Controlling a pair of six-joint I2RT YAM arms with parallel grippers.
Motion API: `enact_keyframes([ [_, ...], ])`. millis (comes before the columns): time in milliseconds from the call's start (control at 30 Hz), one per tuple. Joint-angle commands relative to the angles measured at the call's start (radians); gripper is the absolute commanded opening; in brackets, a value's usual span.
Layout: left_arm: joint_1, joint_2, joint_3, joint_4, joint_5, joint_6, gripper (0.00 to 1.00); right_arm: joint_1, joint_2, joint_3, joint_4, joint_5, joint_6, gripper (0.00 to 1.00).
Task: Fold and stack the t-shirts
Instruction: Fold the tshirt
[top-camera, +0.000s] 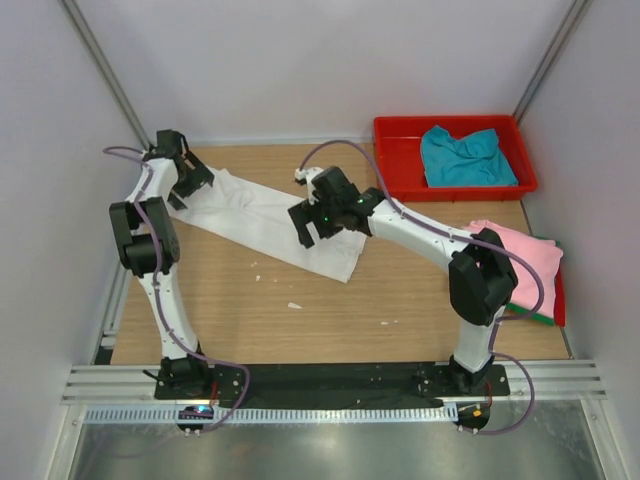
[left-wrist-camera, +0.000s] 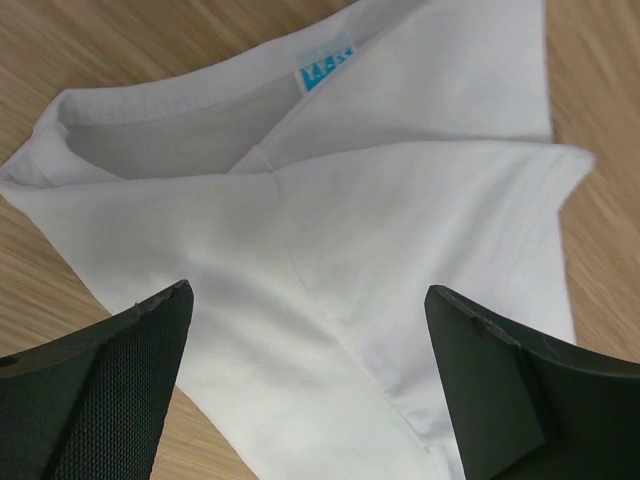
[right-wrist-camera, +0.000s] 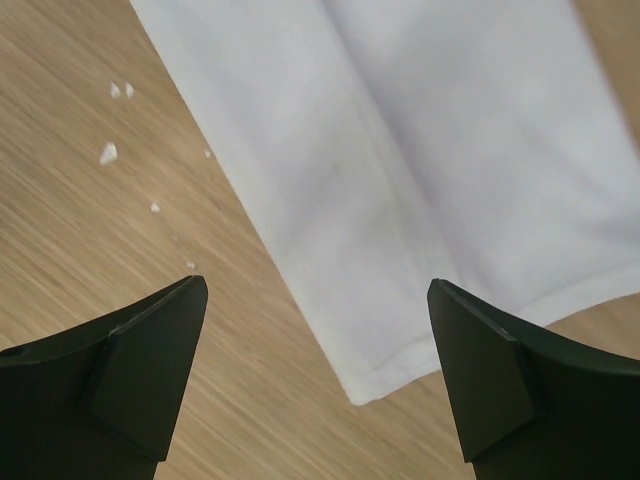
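Observation:
A white t-shirt (top-camera: 265, 220) lies on the wooden table as a long strip folded lengthwise, running from back left to centre. My left gripper (top-camera: 190, 186) is open just above its collar end. The left wrist view shows the neckline with a blue label (left-wrist-camera: 322, 75), a sleeve, and cloth between my left gripper's (left-wrist-camera: 310, 380) spread fingers. My right gripper (top-camera: 310, 230) is open over the hem end. In the right wrist view the hem corner (right-wrist-camera: 365, 385) lies between my right gripper's (right-wrist-camera: 315, 370) fingers. A crumpled teal shirt (top-camera: 465, 155) lies in the red tray. A folded pink shirt (top-camera: 525, 258) rests on a green one (top-camera: 537, 316).
The red tray (top-camera: 400, 170) stands at the back right against the wall. The pink and green stack sits at the table's right edge on a second red piece (top-camera: 559, 295). Small white crumbs (top-camera: 294, 305) lie on the wood, also in the right wrist view (right-wrist-camera: 108, 152).

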Motion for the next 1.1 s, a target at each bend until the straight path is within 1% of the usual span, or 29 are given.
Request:
enact_keyframes([
  [0, -0.002, -0.130, 0.072, 0.020, 0.067, 0.040, 1.00, -0.007, -0.039, 0.131, 0.007, 0.087, -0.135, 1.00],
  [133, -0.007, -0.187, 0.057, 0.021, 0.036, -0.060, 1.00, -0.018, 0.039, 0.154, 0.053, 0.139, -0.259, 1.00],
  [233, -0.034, -0.220, 0.025, 0.026, -0.037, -0.129, 1.00, -0.038, 0.122, 0.194, 0.028, 0.148, -0.303, 1.00],
  [267, -0.046, -0.228, 0.006, 0.038, -0.050, -0.142, 1.00, -0.041, 0.139, 0.222, 0.005, 0.142, -0.307, 1.00],
  [300, -0.053, -0.233, -0.023, 0.050, -0.077, -0.188, 1.00, -0.045, 0.154, 0.229, 0.005, 0.130, -0.312, 1.00],
  [367, -0.060, -0.237, -0.054, 0.052, -0.100, -0.247, 1.00, -0.051, 0.176, 0.217, 0.031, 0.086, -0.317, 1.00],
  [400, -0.062, -0.239, -0.083, 0.053, -0.119, -0.299, 1.00, -0.051, 0.184, 0.213, 0.037, 0.078, -0.317, 1.00],
  [467, -0.066, -0.240, -0.113, 0.061, -0.137, -0.345, 1.00, -0.053, 0.211, 0.211, 0.047, 0.070, -0.323, 1.00],
  [500, -0.070, -0.239, -0.135, 0.063, -0.149, -0.375, 1.00, -0.053, 0.220, 0.213, 0.047, 0.032, -0.326, 1.00],
  [600, -0.082, -0.210, -0.153, 0.072, -0.179, -0.397, 1.00, -0.058, 0.257, 0.202, 0.063, 0.016, -0.326, 1.00],
  [700, -0.088, -0.158, -0.150, 0.070, -0.162, -0.423, 1.00, -0.064, 0.291, 0.187, 0.068, 0.022, -0.324, 0.99],
  [833, -0.097, -0.081, -0.132, 0.089, -0.160, -0.416, 1.00, -0.067, 0.306, 0.139, 0.080, 0.035, -0.298, 0.98],
  [933, -0.097, -0.003, -0.075, 0.095, -0.143, -0.382, 1.00, -0.067, 0.290, 0.090, 0.096, 0.035, -0.259, 0.98],
  [967, -0.100, 0.020, -0.037, 0.096, -0.134, -0.362, 1.00, -0.067, 0.282, 0.047, 0.105, 0.033, -0.246, 0.97],
  [1067, -0.117, 0.082, 0.014, 0.095, -0.133, -0.327, 1.00, -0.067, 0.248, -0.022, 0.105, 0.033, -0.185, 0.97],
])
